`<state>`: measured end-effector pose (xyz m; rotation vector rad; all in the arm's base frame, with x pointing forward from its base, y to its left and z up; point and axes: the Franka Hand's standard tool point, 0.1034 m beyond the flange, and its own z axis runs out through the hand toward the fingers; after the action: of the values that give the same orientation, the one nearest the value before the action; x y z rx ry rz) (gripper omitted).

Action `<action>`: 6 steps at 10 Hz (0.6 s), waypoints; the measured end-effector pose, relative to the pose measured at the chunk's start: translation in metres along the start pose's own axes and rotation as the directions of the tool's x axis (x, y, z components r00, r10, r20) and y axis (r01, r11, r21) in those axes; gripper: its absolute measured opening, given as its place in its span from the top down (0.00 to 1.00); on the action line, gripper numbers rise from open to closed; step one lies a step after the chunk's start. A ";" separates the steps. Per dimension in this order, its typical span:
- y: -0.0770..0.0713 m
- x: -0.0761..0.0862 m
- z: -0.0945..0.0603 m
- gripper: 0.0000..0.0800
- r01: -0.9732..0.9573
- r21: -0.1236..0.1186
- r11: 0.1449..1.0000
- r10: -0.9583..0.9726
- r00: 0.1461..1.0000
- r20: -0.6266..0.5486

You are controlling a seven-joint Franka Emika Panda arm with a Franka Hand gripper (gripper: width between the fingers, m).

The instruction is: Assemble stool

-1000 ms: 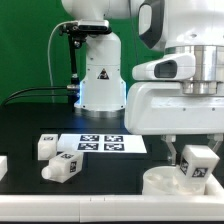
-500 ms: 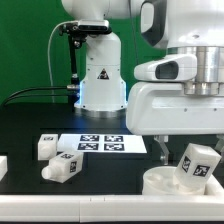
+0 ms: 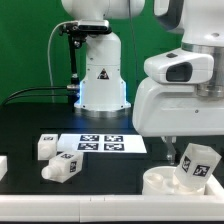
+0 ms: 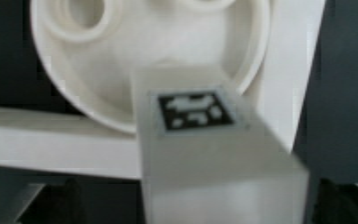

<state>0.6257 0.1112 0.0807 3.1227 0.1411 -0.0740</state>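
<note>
- The worktop (image 3: 30, 120) is flat and matt black, so the white parts stand out sharply against it.
- The arm (image 3: 185, 100), cased in smooth, rounded, glossy white shells, leans in at the exterior view's right. This puts its hand just above the seat.
- The marker board (image 3: 95, 143), a thin white sheet printed with black tags, lies flat near the middle, well apart from the work.
- The seat (image 3: 160, 183) is a round, shallow disc of white plastic at the exterior view's lower right. It lies hollow side up, and I judge this is so legs can go in from above. The wrist view shows its curved rim and an oval recess.
- The tilted leg (image 3: 198, 165) is a short, chunky white block with a square black-and-white tag. It leans over the seat with its lower end at the disc. Whether it sits in a socket I cannot tell, but the lean suggests it is not yet lined up.
- A loose leg (image 3: 47, 147) and a second loose leg (image 3: 63, 167) lie on their sides at the exterior view's left, probably waiting their turn.
- The fingers (image 3: 172, 151) are narrow, open on either side of the tilted leg, which runs up the centre of the wrist view. Their pads are mostly hidden.
</note>
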 end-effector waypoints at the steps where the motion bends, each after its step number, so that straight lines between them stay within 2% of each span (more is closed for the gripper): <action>1: 0.000 0.000 0.000 0.42 -0.009 0.000 1.000 0.009 1.000 -0.001; 2: 0.000 0.000 0.000 0.42 -0.015 0.000 1.000 0.015 1.000 -0.001; 3: 0.000 0.000 0.000 0.58 -0.088 0.001 0.996 0.088 0.996 -0.001; 6: -0.001 0.000 0.001 0.58 -0.296 0.003 0.955 0.296 0.955 -0.008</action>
<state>0.6257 0.1119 0.0800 3.1044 -0.3267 -0.0565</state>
